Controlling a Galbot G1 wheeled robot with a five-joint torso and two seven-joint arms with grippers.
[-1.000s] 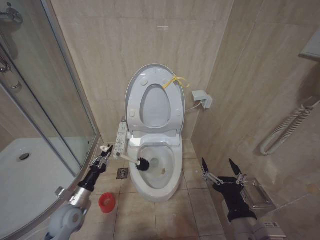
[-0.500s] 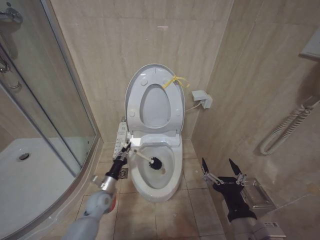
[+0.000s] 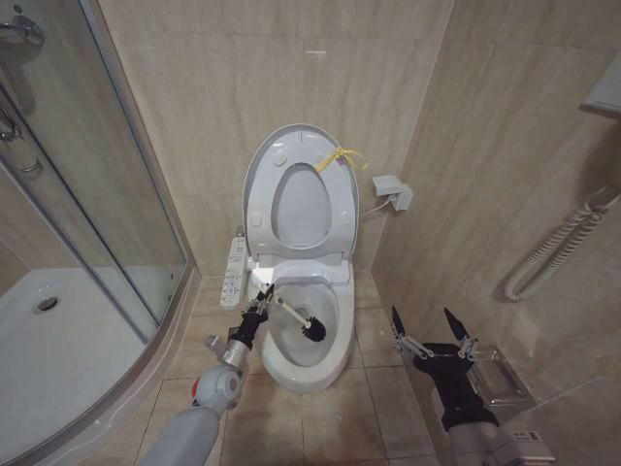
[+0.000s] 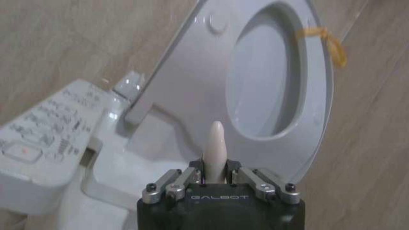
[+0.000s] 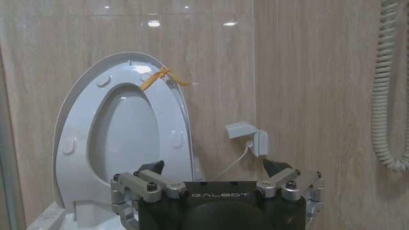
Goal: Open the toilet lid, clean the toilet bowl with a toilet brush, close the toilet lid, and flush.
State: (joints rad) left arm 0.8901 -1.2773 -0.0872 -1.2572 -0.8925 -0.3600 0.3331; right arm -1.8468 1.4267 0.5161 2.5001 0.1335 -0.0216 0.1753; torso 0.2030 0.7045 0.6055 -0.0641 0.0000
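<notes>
Brush held over the bowl by the left arm.

The slim white toilet brush [image 3: 295, 316] was gripped by the left gripper [image 3: 258, 308], its long axis slanting rightward and down into the white ceramic toilet bowl [image 3: 330, 357], bristles seemingly near the far wall; the right gripper [image 3: 433, 333] was parked agape, well apart; beyond, the glossy white toilet lid [image 3: 262, 175] was propped upright.

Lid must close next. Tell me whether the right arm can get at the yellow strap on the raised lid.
Probably yes: the right gripper hangs open beside the toilet bowl, and nothing stands between it and the yellow strap on the upright toilet lid. Reach itself is uncertain.
</notes>
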